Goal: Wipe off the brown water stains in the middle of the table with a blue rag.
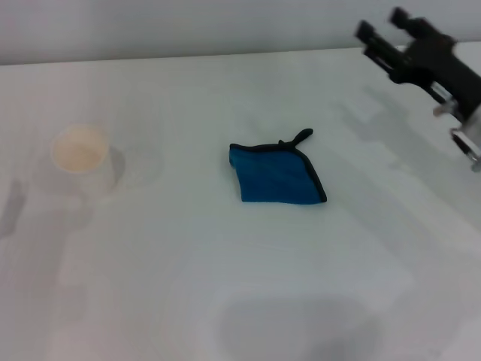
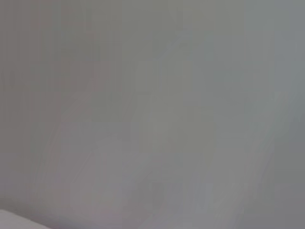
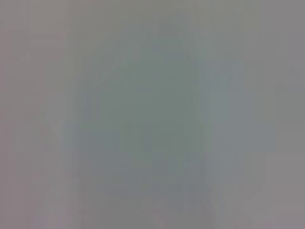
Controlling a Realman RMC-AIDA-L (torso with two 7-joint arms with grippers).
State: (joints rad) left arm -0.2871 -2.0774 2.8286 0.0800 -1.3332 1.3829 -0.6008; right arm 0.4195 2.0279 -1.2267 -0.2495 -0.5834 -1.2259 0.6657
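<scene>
The blue rag (image 1: 276, 177) lies folded on the white table (image 1: 225, 286) near its middle, black edging around it and its black loop pointing to the far side. No brown water stain shows anywhere on the table; I cannot tell whether one lies under the rag. My right gripper (image 1: 382, 24) hovers above the far right of the table, well away from the rag, with its black fingers apart and empty. My left gripper is out of view. Both wrist views show only a plain grey surface.
A white paper cup (image 1: 79, 154) with a tan inside stands on the left part of the table. The table's far edge meets a pale wall.
</scene>
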